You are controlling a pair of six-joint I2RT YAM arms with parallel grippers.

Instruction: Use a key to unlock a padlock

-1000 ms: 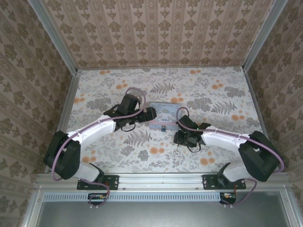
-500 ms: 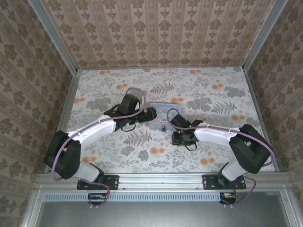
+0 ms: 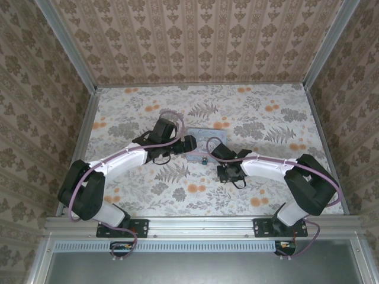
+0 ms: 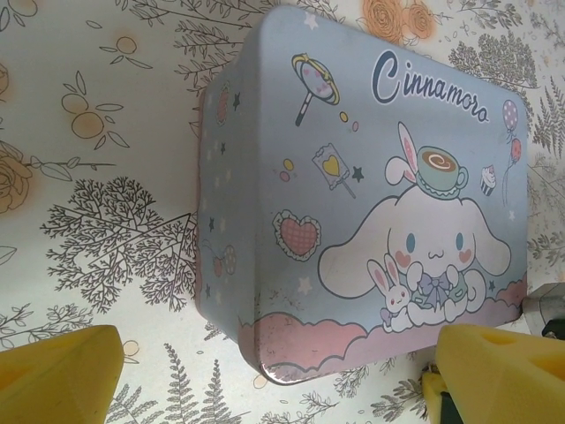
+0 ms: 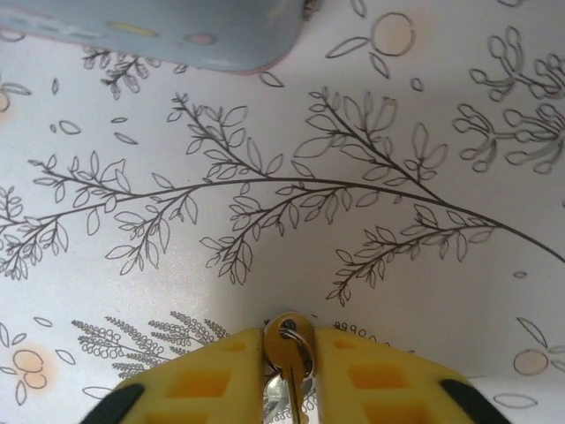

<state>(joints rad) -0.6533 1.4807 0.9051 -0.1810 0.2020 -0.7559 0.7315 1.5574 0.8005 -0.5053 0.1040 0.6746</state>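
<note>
Lying flat on the flower-printed table [image 3: 266, 118], a pastel blue-pink cartoon tin [image 3: 200, 142] is the large thing in the middle, and both arms reach toward it. The padlock [image 3: 203, 160] is a tiny bluish spot touching the near edge of the tin, about at the middle of that edge; it is too small to tell which way its body or its long axis points. The left gripper [image 4: 278, 375] stands at the left side of the tin with its yellow fingers [image 4: 57, 371] spread wide apart and gripping nothing, and the tin's lid lies between and ahead of them. The right gripper [image 5: 287, 367] is just beside the near right corner of the tin, close to the padlock, and it is closed on the key [image 5: 284, 346]. The key's round brassy head, with a thin ring through it, sticks out of the fingertips toward the tin, its long axis in line with the fingers and its blade showing between them. Between the key and the tin's rounded corner there is bare printed table.
</note>
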